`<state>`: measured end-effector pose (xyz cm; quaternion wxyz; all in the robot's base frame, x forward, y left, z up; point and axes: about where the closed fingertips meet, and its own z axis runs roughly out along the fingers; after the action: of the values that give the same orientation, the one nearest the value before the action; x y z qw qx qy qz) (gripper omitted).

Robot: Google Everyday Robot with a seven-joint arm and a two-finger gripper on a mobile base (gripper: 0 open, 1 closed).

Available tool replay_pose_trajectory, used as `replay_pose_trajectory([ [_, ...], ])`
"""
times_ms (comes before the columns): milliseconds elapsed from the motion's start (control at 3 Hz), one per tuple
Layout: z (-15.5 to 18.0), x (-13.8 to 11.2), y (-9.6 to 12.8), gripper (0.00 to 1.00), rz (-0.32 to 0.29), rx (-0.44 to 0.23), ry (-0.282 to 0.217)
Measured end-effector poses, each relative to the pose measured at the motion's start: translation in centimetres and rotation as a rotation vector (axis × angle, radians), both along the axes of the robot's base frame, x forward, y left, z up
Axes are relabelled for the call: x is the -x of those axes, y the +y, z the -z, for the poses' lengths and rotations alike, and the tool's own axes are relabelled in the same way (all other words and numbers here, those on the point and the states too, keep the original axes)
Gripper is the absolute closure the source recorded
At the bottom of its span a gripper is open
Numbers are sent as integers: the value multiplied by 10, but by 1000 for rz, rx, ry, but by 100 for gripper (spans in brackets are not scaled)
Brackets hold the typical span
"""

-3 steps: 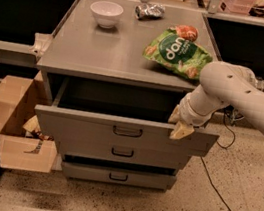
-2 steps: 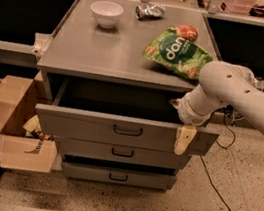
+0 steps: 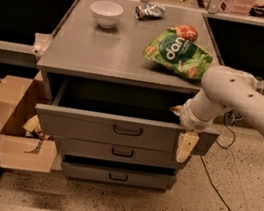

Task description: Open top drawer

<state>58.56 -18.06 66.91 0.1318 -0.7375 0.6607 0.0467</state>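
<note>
Camera view: the top drawer (image 3: pixel 92 127) stands pulled out under the desk (image 3: pixel 115 56) front edge. The hand (image 3: pixel 186 140) sits at its right end; its grip cannot be told.

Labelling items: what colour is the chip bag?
Chip bag green, camera view; end effector at top drawer's right front.

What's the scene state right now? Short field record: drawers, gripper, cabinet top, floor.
top drawer: pulled well out, dark interior visible, handle at centre free
middle drawer: front sits further back than the top one
bottom drawer: front also further back
gripper: at the right end of the top drawer's front, hanging down over it
cabinet top: white bowl, crumpled silver packet, green snack bag
floor: open cardboard box left of the cabinet
</note>
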Motion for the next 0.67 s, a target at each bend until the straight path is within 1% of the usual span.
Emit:
replay_pose_trajectory([
  [333,8,24,1,0,-2,17,67],
  [667,17,42,3,17,-13,31,121],
])
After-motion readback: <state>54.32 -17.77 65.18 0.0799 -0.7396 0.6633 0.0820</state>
